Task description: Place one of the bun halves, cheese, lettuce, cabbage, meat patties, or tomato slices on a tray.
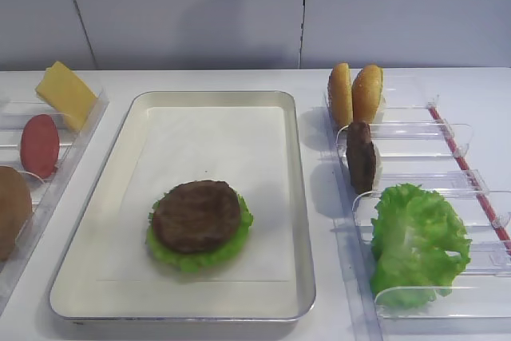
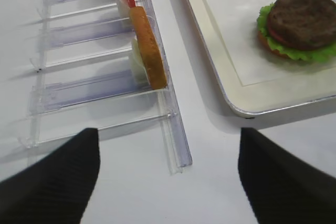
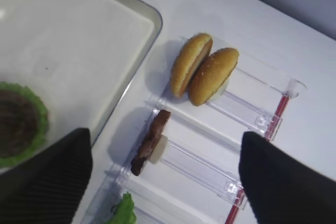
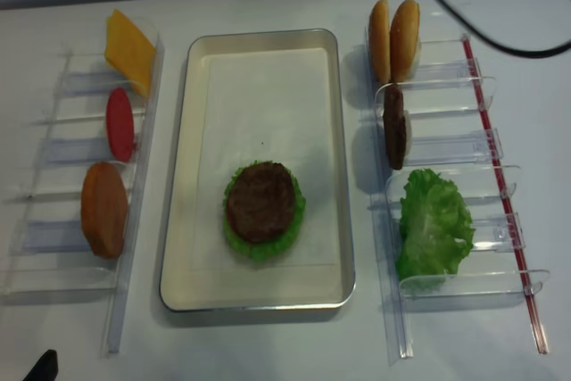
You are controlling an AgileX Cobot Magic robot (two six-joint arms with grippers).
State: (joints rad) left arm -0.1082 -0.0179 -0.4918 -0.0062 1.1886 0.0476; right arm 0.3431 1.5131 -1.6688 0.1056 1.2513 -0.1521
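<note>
The tray (image 1: pixel 294 197) on the worktop (image 1: pixel 200 77) carries a meat patty (image 1: pixel 196 216) stacked on lettuce (image 1: pixel 185 259). We see the right claw (image 3: pixel 163 182) spread wide above the bun halves (image 3: pixel 203 74) in their holder, the left claw (image 2: pixel 168 177) likewise released, grasping nothing.

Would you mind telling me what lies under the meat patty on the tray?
Under the meat patty on the tray lies lettuce; the left wrist view also shows a red tomato slice and an orange bun edge. Anything else beneath is covered.

Looks like a lab setup: plain white bench (image 1: pixel 239 77), bare wall panels (image 1: pixel 184 5), toy food in clear plastic holders (image 4: pixel 446 122).
</note>
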